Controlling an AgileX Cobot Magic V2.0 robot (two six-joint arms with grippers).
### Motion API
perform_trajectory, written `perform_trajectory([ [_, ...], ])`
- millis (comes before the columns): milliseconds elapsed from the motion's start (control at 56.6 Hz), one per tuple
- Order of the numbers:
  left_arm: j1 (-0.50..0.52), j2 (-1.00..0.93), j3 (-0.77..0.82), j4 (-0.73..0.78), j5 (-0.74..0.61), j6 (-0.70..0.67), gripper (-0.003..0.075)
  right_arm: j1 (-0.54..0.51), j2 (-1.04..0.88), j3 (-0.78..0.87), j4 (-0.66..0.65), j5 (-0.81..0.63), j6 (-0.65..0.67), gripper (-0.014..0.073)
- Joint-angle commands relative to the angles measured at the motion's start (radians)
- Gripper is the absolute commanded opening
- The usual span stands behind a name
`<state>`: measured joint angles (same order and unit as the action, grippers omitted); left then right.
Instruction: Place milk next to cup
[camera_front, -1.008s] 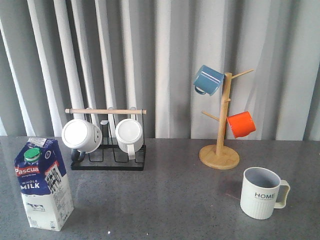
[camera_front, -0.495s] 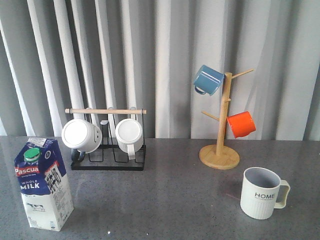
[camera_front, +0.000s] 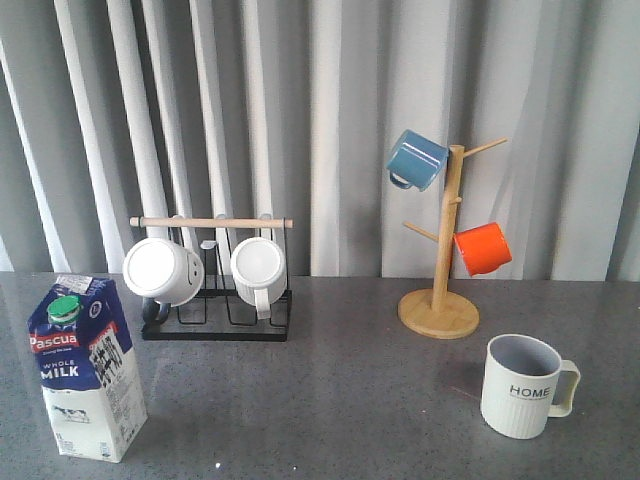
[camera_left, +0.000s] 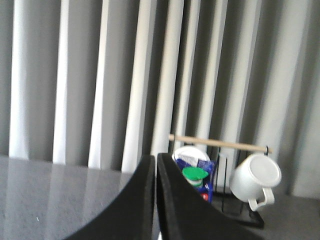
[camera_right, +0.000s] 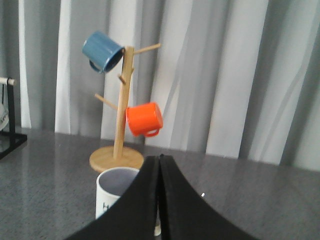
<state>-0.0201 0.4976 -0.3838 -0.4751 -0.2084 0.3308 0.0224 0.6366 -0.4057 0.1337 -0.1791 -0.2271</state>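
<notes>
Milk (camera_front: 85, 368) upright, well left of cup (camera_front: 525, 386) — both arms' jaws closed, empty.

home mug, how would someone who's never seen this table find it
Start at the wooden mug tree on the right of the table. On the tabletop in front of it, slightly to the right, stands the mug. Unlike the blue mug and the orange mug hanging there, it is off-white, ribbed and printed HOME.

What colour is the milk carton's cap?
Green; the cap on the milk shows best in the front view.
</notes>
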Motion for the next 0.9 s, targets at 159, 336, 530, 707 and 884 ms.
perform_trajectory([
  [159,-0.002,0.290,-0.221,-0.061,0.126,0.022,-0.0006,-0.004,0.175,-0.109,0.138,-0.077,0.033,-0.0008],
  [336,-0.002,0.370,-0.230,-0.062,0.108,0.022,0.0004,-0.004,0.198,-0.109,0.144,-0.060,-0.033,0.0010],
  [530,-0.002,0.389,-0.247,-0.055,0.108,0.026,0.0148,-0.004,0.199,-0.126,0.144,-0.013,-0.075,0.0209],
  [707,-0.002,0.389,-0.343,-0.055,0.160,0.026,0.0442,-0.004,0.226,-0.131,0.152,-0.014,-0.073,0.0566],
  [884,-0.002,0.386,-0.357,-0.056,0.136,0.024,0.0624,-0.004,0.233,-0.131,0.152,-0.029,-0.071,0.0689],
])
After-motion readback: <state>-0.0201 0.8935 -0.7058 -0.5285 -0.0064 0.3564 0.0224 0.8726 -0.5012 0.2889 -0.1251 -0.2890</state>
